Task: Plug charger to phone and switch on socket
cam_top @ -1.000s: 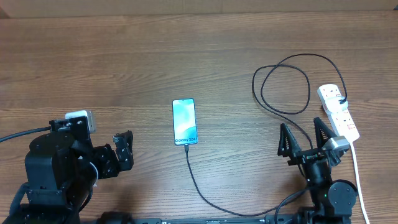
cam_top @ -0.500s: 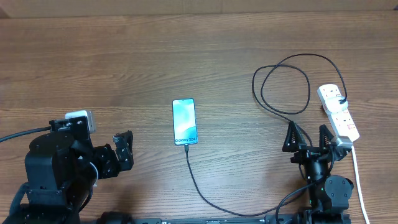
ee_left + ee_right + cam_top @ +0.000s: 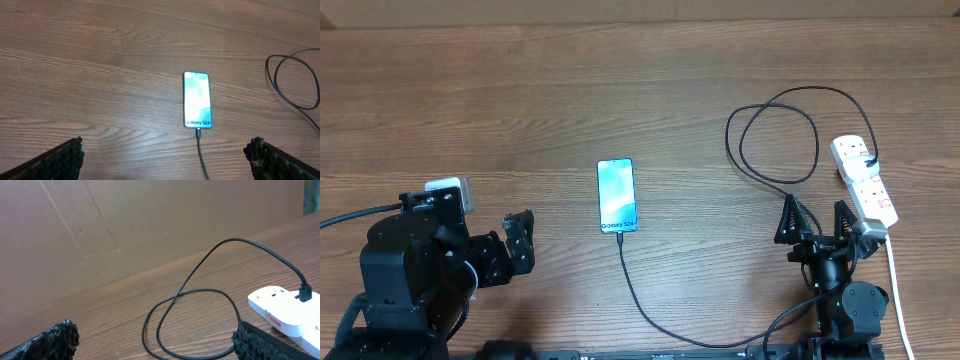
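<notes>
Wooden tabletop (image 3: 520,100) holds the phone (image 3: 617,195) at centre, charger (image 3: 199,140) apparently plugged in at 6 o'clock; holding still near the socket (image 3: 865,180) at 3 o'clock, the right gripper (image 3: 813,206), spread wide and empty like the left gripper (image 3: 518,219), could snag the cable and unplug it.

Phone (image 3: 617,195) lies mid-desk (image 3: 520,100); charger (image 3: 621,248) runs from its near end, loops right, reaches socket (image 3: 864,181) at far right; right gripper (image 3: 817,220) just beside socket.
</notes>
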Available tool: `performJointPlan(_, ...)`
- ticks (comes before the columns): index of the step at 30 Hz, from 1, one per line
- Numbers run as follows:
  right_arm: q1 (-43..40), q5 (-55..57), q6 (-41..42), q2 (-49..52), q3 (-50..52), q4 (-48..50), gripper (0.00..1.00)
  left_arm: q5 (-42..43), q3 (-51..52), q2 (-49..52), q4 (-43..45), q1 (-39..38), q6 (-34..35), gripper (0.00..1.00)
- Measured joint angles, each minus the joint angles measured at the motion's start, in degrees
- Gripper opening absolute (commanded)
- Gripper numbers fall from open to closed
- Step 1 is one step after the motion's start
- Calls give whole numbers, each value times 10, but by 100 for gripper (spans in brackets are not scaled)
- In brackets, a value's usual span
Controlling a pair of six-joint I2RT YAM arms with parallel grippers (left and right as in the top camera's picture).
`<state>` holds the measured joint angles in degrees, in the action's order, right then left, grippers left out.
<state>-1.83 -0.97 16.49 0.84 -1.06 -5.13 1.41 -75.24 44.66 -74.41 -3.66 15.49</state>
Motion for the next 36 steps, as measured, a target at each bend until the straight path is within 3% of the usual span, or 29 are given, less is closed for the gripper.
performJointPlan(19,0,2,0,0,0,0,100,-6,23,-24,9,-12,-1,100)
performJointPlan(30,0,4,0,0,0,0,100,-8,346,-309,287,50,-38,100)
performJointPlan(36,0,4,0,0,0,-1,100,-3,544,-390,530,60,-68,100)
